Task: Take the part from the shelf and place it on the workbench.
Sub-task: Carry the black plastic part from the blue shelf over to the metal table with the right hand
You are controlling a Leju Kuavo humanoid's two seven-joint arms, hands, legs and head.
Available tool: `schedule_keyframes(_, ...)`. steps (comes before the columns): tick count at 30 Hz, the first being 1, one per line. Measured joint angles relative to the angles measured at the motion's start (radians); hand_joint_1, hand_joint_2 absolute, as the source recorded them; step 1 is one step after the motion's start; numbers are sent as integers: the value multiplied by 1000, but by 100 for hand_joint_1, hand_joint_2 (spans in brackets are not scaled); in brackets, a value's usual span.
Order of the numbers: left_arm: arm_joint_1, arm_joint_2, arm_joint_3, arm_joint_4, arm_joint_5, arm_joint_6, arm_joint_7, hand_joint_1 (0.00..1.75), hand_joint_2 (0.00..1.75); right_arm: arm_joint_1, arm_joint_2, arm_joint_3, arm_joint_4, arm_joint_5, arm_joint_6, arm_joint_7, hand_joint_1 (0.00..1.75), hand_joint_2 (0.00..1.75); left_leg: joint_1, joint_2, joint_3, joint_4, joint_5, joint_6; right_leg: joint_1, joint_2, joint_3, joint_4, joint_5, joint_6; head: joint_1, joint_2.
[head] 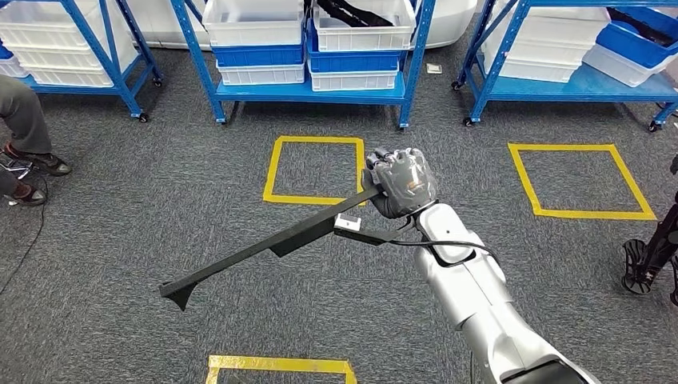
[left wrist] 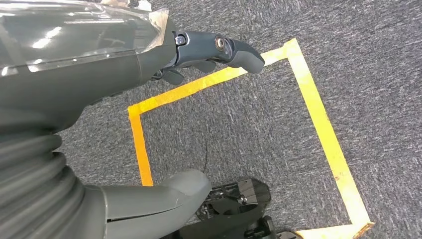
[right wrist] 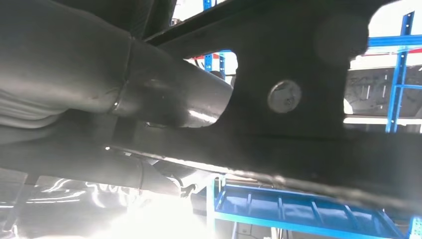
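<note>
The right hand (head: 402, 182) held the long black angled plastic part (head: 264, 246) clear of the blue shelves (head: 308, 90), mid-carry; the left hand (left wrist: 149, 55) hung with fingers loosely apart, holding nothing; next, seemingly, turning toward the workbench.

The long black part (head: 268, 244) reaches out to the left from the right hand (head: 402, 182) over open grey carpet (head: 144, 216) — nothing stands under it. Ahead, blue shelves (head: 308, 90) with bins (head: 260, 36) close the way; a person's feet (head: 36, 168) are far left, dark equipment (head: 648, 256) far right.
</note>
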Motion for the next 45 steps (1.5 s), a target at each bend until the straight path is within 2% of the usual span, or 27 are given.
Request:
schedule_keyframes(8, 1, 3, 0, 0, -10, -1, 3, 0, 175, 0, -14, -16, 1, -14, -10, -3, 175, 0, -3, 0, -3, 3, 2, 3, -2, 0, -1, -2, 3, 5, 0, 0)
schedule_keyframes(13, 7, 41, 12, 0, 7, -28, 5, 0, 175, 1, -33, -34, -2, -44, -10, -22, 175, 0, -3, 0, -8, 6, 2, 4, -11, 0, -1, -3, 6, 9, 0, 0)
schedule_keyframes(20, 10, 52, 16, 0, 9, -30, 3, 0, 175, 2, -36, -39, -4, -50, -10, -25, 175, 0, -3, 0, -9, 7, 2, 4, -12, 0, -2, -3, 7, 10, 0, 0)
schedule_keyframes(22, 16, 67, 25, 0, 11, -27, 1, 0, 175, 2, -42, -46, -5, -58, -10, -28, 175, 0, -2, 0, -9, 5, 5, 8, -13, 0, -3, -3, 10, 14, 0, 0)
schedule_keyframes(24, 19, 76, 34, 0, 11, -20, -1, 0, 175, 2, -46, -56, -5, -64, -10, -31, 175, 0, 4, 3, -11, -4, 19, 22, -16, 0, -33, 65, -33, 12, 2, 0)
schedule_keyframes(25, 20, 78, 37, 0, 11, -17, -1, 0, 175, 3, -48, -61, -5, -65, -11, -32, 175, 0, 7, 5, -13, -8, 27, 29, -17, 0, -61, 133, -70, 9, 4, 0)
schedule_keyframes(26, 21, 78, 40, 0, 11, -16, -1, 0, 175, 5, -50, -64, -5, -66, -11, -32, 175, 0, 10, 7, -17, -10, 32, 31, -19, -1, -94, 219, -115, 5, 5, 0)
schedule_keyframes(27, 22, 78, 41, 0, 11, -16, -1, 0, 175, 8, -51, -65, -5, -66, -11, -32, 175, 0, 10, 7, -22, -10, 35, 29, -20, -1, -115, 282, -142, 6, 5, 0)
schedule_keyframes(28, 23, 78, 42, 1, 11, -16, -1, 0, 175, 11, -53, -66, -5, -66, -11, -32, 175, 0, 11, 7, -25, -9, 37, 26, -21, -1, -118, 313, -156, 10, 5, 0)
schedule_keyframes(29, 24, 78, 42, 1, 11, -16, -1, 0, 175, 14, -54, -66, -5, -66, -11, -32, 175, 0, 12, 7, -29, -7, 39, 23, -23, -1, -98, 296, -155, 17, 6, 0)
schedule_keyframes(31, 24, 78, 43, 1, 11, -16, -1, 0, 175, 14, -55, -66, -5, -66, -11, -33, 175, 0, 16, 7, -34, 1, 39, 14, -27, -3, -5, 157, -125, 31, 6, 0)
schedule_keyframes(32, 24, 79, 43, 1, 11, -16, -1, 0, 175, 14, -55, -66, -5, -66, -11, -33, 175, 0, 16, 7, -38, 6, 38, 8, -25, -2, 38, 89, -112, 33, 8, 0)
schedule_keyframes(33, 24, 79, 43, 1, 11, -16, -1, 0, 175, 13, -55, -67, -5, -66, -11, -33, 175, 0, 16, 7, -41, 11, 37, 0, -23, -1, 65, 45, -104, 29, 8, 0)
schedule_keyframes(34, 24, 80, 43, 1, 11, -16, -1, 0, 175, 13, -55, -67, -5, -66, -12, -34, 175, 0, 14, 7, -44, 14, 37, -6, -20, 0, 74, 29, -102, 21, 8, 0)
schedule_keyframes(36, 25, 81, 43, 1, 11, -16, -2, 0, 175, 14, -56, -68, -5, -66, -14, -34, 175, 0, 17, 9, -47, 16, 39, -17, -18, 4, 71, 31, -95, 4, 5, 0)
schedule_keyframes(38, 25, 81, 43, 1, 12, -16, -2, 0, 175, 14, -56, -68, -5, -65, -14, -34, 175, 0, 24, 9, -58, 40, 19, -27, -21, 10, 68, 30, -88, -12, 4, 0)
schedule_keyframes(39, 25, 81, 44, 1, 12, -16, -2, 0, 175, 13, -55, -68, -5, -65, -14, -34, 175, 0, 26, 8, -74, 77, -9, -33, -23, 13, 67, 29, -85, -19, 3, 0)
schedule_keyframes(41, 25, 81, 44, 1, 12, -15, -2, 0, 175, 14, -55, -67, -5, -65, -14, -34, 175, 0, 28, 6, -129, 205, -83, -42, -21, 22, 60, 29, -79, -30, 0, 0)
schedule_keyframes(42, 26, 81, 44, 1, 12, -15, -3, 0, 175, 15, -55, -67, -5, -64, -14, -34, 175, 0, 28, 6, -156, 267, -109, -43, -19, 28, 55, 29, -77, -33, 0, 0)
schedule_keyframes(43, 26, 81, 45, 1, 12, -14, -3, 0, 175, 16, -55, -67, -5, -63, -14, -34, 175, 0, 28, 5, -171, 304, -119, -43, -16, 35, 52, 30, -75, -36, 0, 0)
schedule_keyframes(44, 27, 81, 45, 1, 12, -14, -3, 0, 175, 18, -55, -67, -5, -63, -14, -34, 175, 0, 28, 3, -166, 301, -109, -40, -14, 44, 50, 30, -73, -36, 0, 0)
schedule_keyframes(45, 28, 81, 45, 1, 12, -13, -3, 0, 175, 18, -55, -67, -4, -62, -14, -34, 175, 0, 28, -3, -140, 258, -82, -34, -11, 53, 50, 30, -71, -36, 0, 0)
